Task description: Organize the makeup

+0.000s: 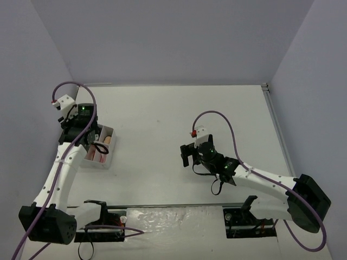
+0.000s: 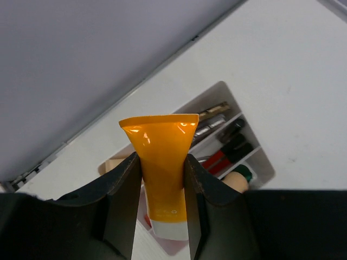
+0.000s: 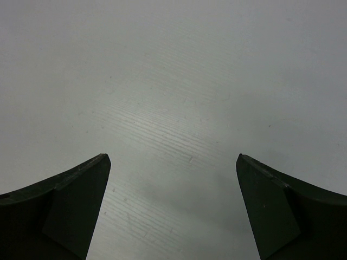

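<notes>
Orange tube [image 2: 162, 168] sits clamped between the left arm's fingers [image 2: 122, 200], its long axis across them, crimped end up. It hangs over the box [image 2: 261, 162] holding other makeup [image 2: 227, 154]. The right arm's fingers [image 3: 76, 200] stand wide apart over the worktop [image 3: 173, 81], well apart from the box.

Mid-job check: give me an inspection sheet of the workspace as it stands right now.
Surface: white table, bare under the right arm.
Job's things: orange tube held cap-down over the box; dark-red sticks and green disc already in compartments.
Clutter: nothing seen.
Grippers: left gripper shut on the orange tube; right gripper open, empty, over the table.
Cables: purple cable loops over the left arm, another over the right.
Surroundings: plain grey walls on three sides.
</notes>
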`<state>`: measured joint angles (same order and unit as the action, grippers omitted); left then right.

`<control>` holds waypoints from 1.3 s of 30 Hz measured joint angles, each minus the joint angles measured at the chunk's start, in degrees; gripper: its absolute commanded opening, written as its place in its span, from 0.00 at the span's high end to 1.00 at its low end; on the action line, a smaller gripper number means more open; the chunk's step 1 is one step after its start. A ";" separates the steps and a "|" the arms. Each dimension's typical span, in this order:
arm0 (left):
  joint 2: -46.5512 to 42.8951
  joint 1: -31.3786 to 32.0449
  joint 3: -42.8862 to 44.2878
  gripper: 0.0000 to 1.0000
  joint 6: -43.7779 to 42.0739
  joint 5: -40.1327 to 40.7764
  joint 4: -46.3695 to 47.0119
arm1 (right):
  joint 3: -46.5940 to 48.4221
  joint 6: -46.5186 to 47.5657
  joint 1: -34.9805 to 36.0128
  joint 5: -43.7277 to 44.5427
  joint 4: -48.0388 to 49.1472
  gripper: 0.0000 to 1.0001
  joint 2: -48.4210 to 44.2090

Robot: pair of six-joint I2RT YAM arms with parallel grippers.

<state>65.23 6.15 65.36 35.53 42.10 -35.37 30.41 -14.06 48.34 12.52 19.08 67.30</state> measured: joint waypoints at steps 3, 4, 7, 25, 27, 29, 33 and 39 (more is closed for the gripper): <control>-1.26 -1.99 -5.04 1.00 0.78 4.05 2.18 | 0.00 -0.05 0.00 -0.19 0.02 0.02 -0.30; -1.57 -2.53 -6.44 1.00 1.07 5.08 3.12 | 0.00 -0.05 0.00 -0.33 0.02 0.02 -0.35; -2.03 -3.51 -9.28 1.00 1.88 8.05 6.70 | 0.00 -0.07 0.00 -0.65 0.02 0.02 -0.40; 2.65 -3.64 -15.38 1.00 5.68 20.52 20.41 | 0.00 -0.07 -0.04 -1.41 0.06 0.02 -1.02; 3.49 -3.64 -16.57 1.00 5.42 21.08 22.80 | 0.00 -0.07 -0.04 -1.45 0.12 0.02 -1.02; 4.01 -3.64 -17.95 1.00 5.09 21.51 25.02 | -0.02 -0.07 -0.04 -1.45 0.29 0.02 -1.02; 4.45 -3.64 -19.52 1.00 4.10 22.63 28.05 | -0.17 -0.07 -0.04 -1.71 0.56 0.02 -1.02; 4.52 -3.68 -21.81 1.00 3.73 24.26 33.22 | -0.79 -0.05 -0.04 -2.35 0.87 0.02 -0.99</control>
<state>69.76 2.47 43.55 39.27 66.37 -2.15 29.63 -14.11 48.29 10.18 19.94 66.30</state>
